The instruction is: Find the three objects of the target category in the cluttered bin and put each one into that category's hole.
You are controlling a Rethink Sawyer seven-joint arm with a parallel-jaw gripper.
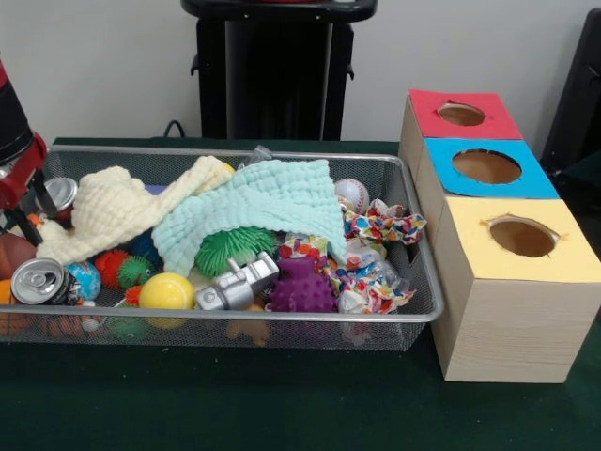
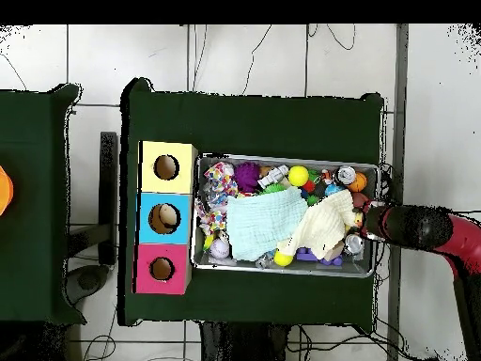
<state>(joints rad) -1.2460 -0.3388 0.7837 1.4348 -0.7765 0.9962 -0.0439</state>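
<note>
Your red and black arm [image 2: 427, 228] reaches into the silver wire-mesh bin [image 1: 418, 282] at its 3 o'clock end overhead; its pincer is wide open. The red-topped round hole [image 1: 461, 114] sits at 8 o'clock.

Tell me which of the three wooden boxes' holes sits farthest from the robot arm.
The round hole in the yellow-topped box; the blue-topped hole and red-topped hole lie closer to the arm in the overhead view.
</note>
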